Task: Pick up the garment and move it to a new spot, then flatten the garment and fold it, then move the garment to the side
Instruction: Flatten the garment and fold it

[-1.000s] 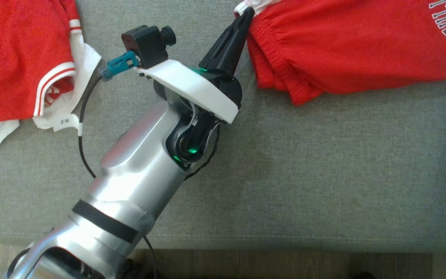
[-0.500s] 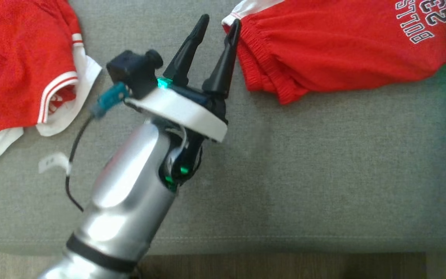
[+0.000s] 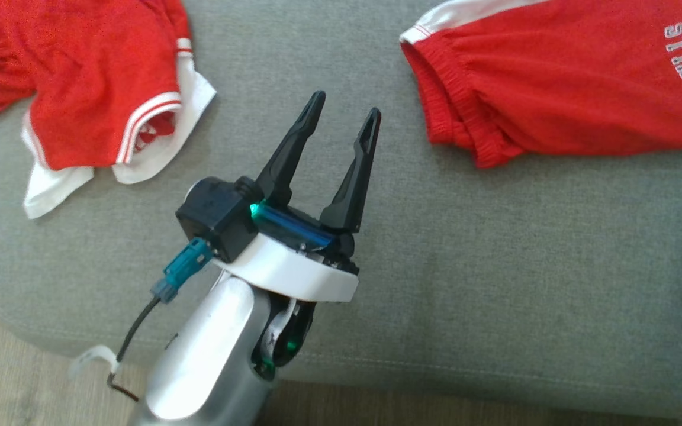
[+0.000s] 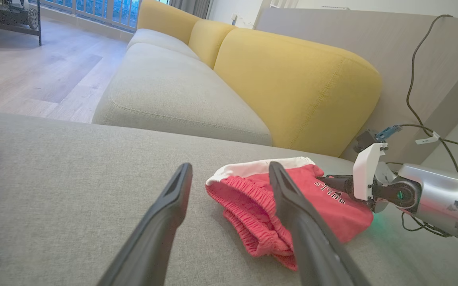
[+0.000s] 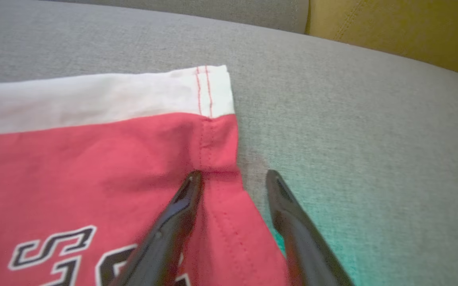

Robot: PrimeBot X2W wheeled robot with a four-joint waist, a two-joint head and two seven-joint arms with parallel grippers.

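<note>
Surface: grey sofa seat (image 3: 495, 284), with a yellow backrest (image 4: 292, 79) behind it.
Left end effector (image 3: 346, 103): released and empty, over bare cushion, apart from any cloth.
Garment: red shorts (image 3: 554, 89) lie flat on the seat at 2 o'clock from the left end effector. The waistband edge shows stacked layers.
Right end effector (image 5: 233, 174): released, fingers astride the shorts' side seam near the white hem.
Other: rumpled red-and-white top (image 3: 80, 77) at 10 o'clock.
Progress: relocating, flattening and folding look done. The move to the side probably remains.
</note>
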